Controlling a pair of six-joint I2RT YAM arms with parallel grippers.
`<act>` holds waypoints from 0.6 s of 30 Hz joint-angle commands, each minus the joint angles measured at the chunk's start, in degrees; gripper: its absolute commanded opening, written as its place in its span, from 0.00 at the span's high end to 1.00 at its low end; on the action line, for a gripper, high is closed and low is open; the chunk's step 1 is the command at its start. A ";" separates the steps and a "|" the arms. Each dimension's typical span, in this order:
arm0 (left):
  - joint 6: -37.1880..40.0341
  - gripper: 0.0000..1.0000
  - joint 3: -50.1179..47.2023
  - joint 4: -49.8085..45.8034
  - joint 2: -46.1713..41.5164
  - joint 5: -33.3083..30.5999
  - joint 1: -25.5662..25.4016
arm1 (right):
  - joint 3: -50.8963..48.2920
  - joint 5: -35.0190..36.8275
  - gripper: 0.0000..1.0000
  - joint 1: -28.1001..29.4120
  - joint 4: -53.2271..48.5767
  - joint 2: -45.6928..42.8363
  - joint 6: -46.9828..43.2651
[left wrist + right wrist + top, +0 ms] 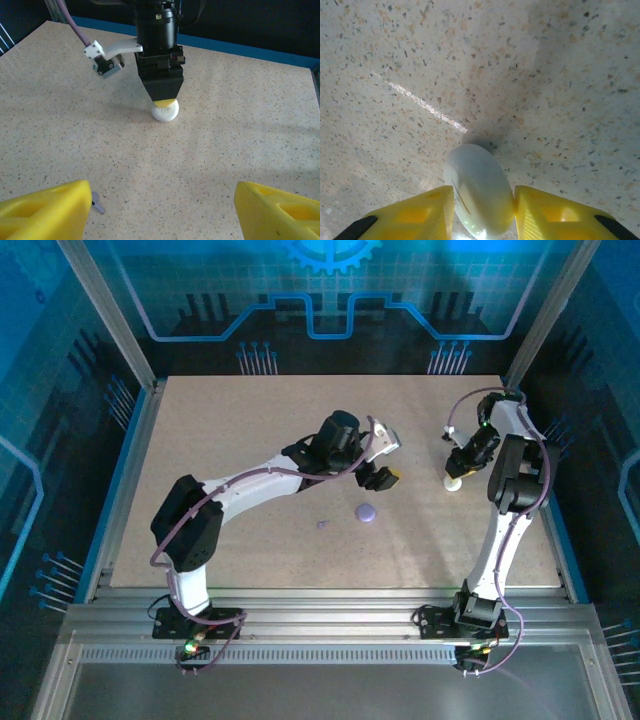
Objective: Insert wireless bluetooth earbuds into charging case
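Right arm (515,475) stands folded by the right edge of the surface (250,430), its right pincer (482,192) pointing down with yellow fingers (420,215) flanking the smooth off-white case disc (479,195); whether they clamp it cannot be told. Left arm (250,485) stretches to mid-surface, its left pincer (164,195) wide apart and empty, near the round lavender case disc (367,512). A tiny lavender earbud (322,524) lies near that disc, on its left-edge side.

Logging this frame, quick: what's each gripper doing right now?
Left gripper: open, holding nothing.
Right gripper: opening around the white charging case disc.
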 commanded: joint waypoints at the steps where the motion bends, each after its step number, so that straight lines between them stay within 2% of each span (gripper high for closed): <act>1: 0.50 0.24 2.03 -0.46 0.99 -0.20 -0.65 | 1.93 0.62 0.63 -0.92 -0.35 1.05 0.76; 18: 0.34 0.24 2.17 -0.46 1.08 -0.29 -0.86 | 2.64 1.44 0.55 -1.00 0.54 1.29 2.27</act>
